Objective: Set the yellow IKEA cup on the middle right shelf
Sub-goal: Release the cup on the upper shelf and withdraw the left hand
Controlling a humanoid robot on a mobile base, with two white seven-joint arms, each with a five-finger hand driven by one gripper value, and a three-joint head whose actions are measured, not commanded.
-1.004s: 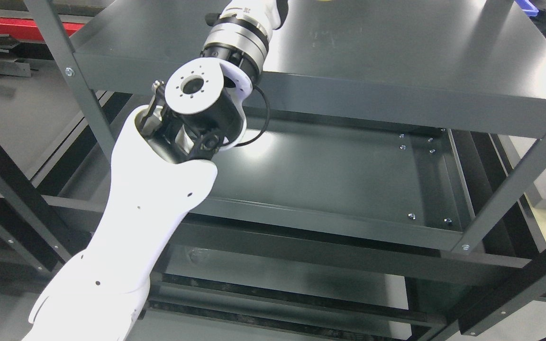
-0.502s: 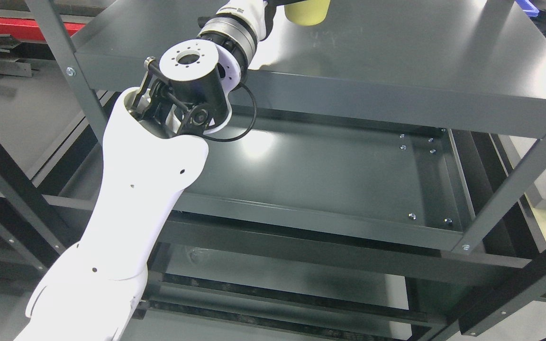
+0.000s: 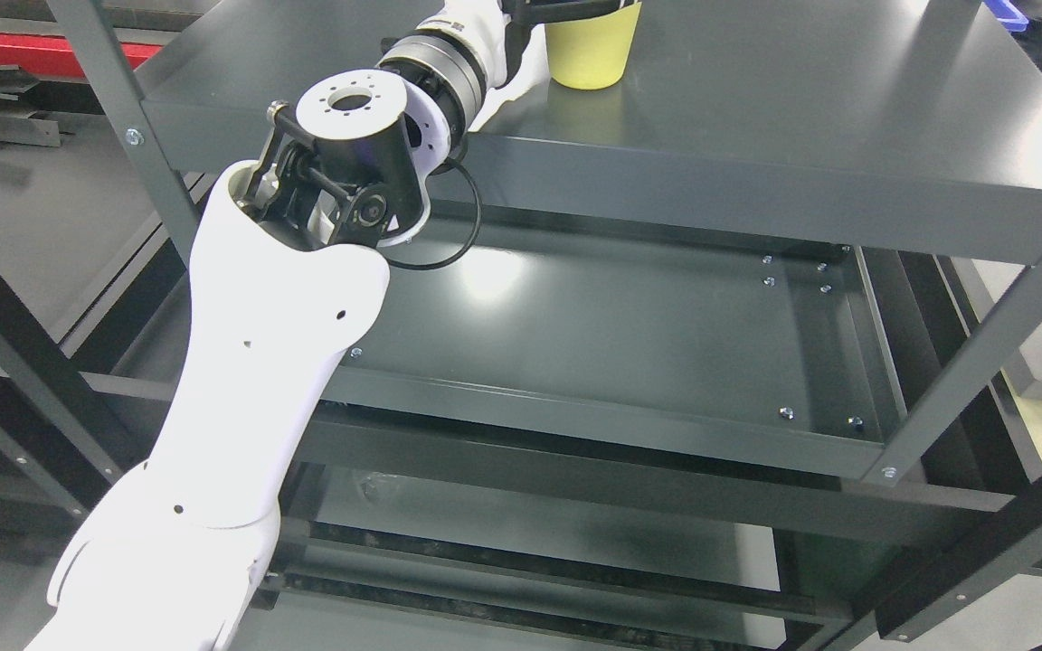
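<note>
Left robot hand [image 3: 566, 9]: at the top edge of the head view, mostly cut off; dark fingers lie across the rim of the yellow cup [image 3: 590, 56], but whether they clasp it cannot be told. Left arm [image 3: 250, 380]: white shell, enters lower left, reaches up over the upper shelf [image 3: 801, 117]. Yellow cup: upright, base on or just above the upper shelf, near its front. Lower shelf [image 3: 629, 334]: dark metal, beneath it.

Dark metal shelving [image 3: 756, 194] (glossy, reflective)
</note>
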